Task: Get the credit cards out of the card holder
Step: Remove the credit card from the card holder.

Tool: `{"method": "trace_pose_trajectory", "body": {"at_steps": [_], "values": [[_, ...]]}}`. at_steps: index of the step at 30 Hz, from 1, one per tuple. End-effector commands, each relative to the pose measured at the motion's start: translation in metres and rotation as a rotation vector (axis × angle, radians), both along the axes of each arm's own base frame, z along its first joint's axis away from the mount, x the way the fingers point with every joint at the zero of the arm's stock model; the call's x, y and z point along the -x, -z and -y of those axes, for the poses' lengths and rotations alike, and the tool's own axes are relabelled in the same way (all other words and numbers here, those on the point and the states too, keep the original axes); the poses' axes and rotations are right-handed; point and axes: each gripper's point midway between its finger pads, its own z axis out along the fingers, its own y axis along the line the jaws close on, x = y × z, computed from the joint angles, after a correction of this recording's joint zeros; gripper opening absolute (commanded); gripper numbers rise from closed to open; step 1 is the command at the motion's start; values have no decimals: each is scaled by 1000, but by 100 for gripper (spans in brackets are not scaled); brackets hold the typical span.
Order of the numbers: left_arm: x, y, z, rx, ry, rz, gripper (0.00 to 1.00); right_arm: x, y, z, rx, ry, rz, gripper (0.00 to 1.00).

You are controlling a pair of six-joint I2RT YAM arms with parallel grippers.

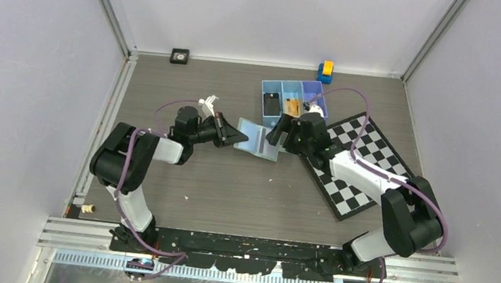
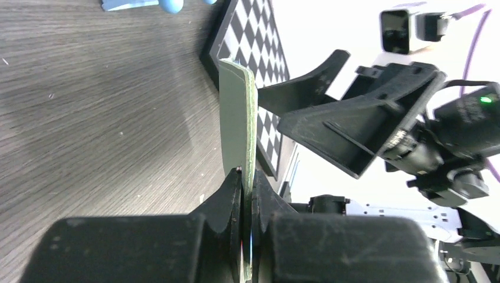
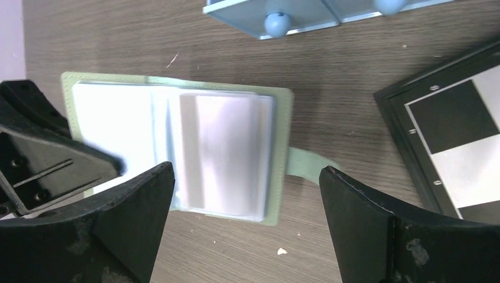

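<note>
A blue tray point(image 1: 290, 83) sits beside a checkerboard point(image 1: 376, 153), small toy point(image 1: 325, 71) behind.

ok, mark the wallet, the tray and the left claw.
wallet point(image 1: 260, 140): top view, open inner face.
tray point(image 3: 318, 15): right wrist view, side wall.
left claw point(image 2: 247, 180): left wrist view, between the fingertips, shut on the wallet edge.

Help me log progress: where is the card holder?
Top view: the card holder is open at table centre, below the blue tray, pinched by the left tool.
</note>
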Motion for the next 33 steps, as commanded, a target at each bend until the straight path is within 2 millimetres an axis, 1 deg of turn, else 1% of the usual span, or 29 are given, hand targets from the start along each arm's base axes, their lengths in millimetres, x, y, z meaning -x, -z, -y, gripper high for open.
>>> {"method": "trace_pose_trajectory", "body": {"at_steps": [1, 4, 6, 9, 12, 17, 19, 21, 23, 26, 27, 30, 33], "values": [[-1, -60, -7, 160, -8, 166, 0, -10, -36, -2, -222, 7, 89, 98], [-1, -68, -15, 197, -24, 181, 0, -10, -39, -3, -261, -4, 94, 98], [-2, -70, -18, 211, -28, 187, 0, -9, -36, -5, -265, -8, 85, 98], [-2, -71, -19, 215, -27, 188, 0, -10, -32, -2, -276, 0, 71, 98], [-1, -74, -20, 224, -23, 198, 0, -11, -29, 1, -297, 3, 61, 95], [-1, -75, -21, 229, -17, 202, 0, -13, -24, 5, -290, 24, 50, 93], [0, -75, -22, 232, -14, 201, 0, -13, -26, 9, -289, 33, 58, 92], [0, -75, -22, 235, -11, 201, 0, -14, -29, 13, -281, 37, 68, 86], [0, -76, -21, 239, -5, 201, 0, -13, -30, 13, -274, 29, 76, 74], [1, -79, -20, 250, 5, 207, 0, -12, -32, 5, -295, -23, 76, 61], [1, -80, -20, 253, 7, 208, 0, -11, -31, 1, -305, -45, 70, 58], [1, -81, -20, 255, 14, 208, 0, -8, -31, -12, -340, -109, 47, 56], [1, -80, -17, 256, 23, 202, 0, -5, -35, -21, -363, -153, 56, 58]]}}
